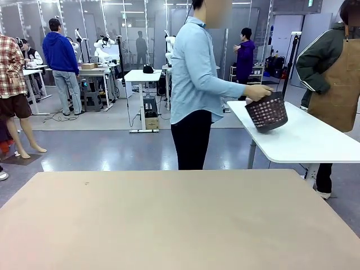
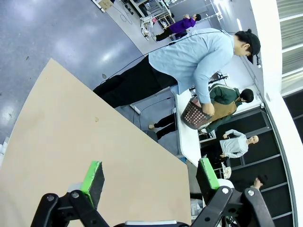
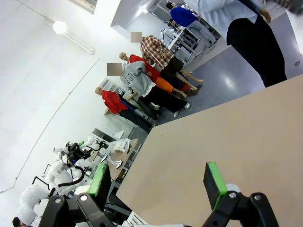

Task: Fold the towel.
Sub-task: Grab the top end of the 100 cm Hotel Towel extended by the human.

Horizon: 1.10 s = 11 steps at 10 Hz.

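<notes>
While the person's hand [image 1: 259,91] holds the basket [image 1: 267,112] far right, we cannot place the towel. Left gripper [image 2: 149,175] and right gripper [image 3: 157,179] stand released; we advise waiting until it lies flat on the table [image 1: 169,225].

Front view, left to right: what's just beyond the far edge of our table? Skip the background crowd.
person in the light-blue shirt → dark perforated basket, with that person's hand on its rim → person in the brown apron
</notes>
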### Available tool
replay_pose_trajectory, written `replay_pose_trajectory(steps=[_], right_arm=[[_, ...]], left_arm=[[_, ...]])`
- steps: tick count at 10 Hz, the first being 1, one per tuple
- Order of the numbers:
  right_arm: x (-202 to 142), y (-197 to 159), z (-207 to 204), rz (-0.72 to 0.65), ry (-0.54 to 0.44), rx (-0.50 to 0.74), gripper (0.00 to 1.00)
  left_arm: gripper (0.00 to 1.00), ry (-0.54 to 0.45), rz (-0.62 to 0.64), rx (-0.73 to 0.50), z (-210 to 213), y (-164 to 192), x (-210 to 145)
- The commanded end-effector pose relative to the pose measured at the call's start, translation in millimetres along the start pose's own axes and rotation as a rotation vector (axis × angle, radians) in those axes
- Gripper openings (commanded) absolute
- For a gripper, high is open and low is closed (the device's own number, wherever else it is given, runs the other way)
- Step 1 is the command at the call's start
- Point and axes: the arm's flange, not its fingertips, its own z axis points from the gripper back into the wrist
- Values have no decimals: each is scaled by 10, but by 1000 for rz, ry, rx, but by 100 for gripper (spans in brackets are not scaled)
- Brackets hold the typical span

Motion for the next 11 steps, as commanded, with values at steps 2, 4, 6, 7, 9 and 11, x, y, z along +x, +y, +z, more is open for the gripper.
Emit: replay_pose_trajectory(steps=[2, 4, 6, 7, 9, 11], right_arm=[[36, -1, 1, 11, -12, 6, 100], [36, -1, 1, 11, -12, 6, 100], [36, -1, 1, 11, -12, 6, 100], [36, -1, 1, 11, -12, 6, 100], [36, -1, 1, 11, -12, 6, 100], [36, -1, 1, 11, -12, 6, 100]], left_arm=[[100, -3, -8, -20, -24, 8, 22], [100, -3, -8, -20, -24, 8, 22], [100, -3, -8, -20, -24, 8, 22], [100, -3, -8, -20, -24, 8, 22], [100, -3, -8, -20, -24, 8, 22], [100, -3, -8, -20, -24, 8, 22]])
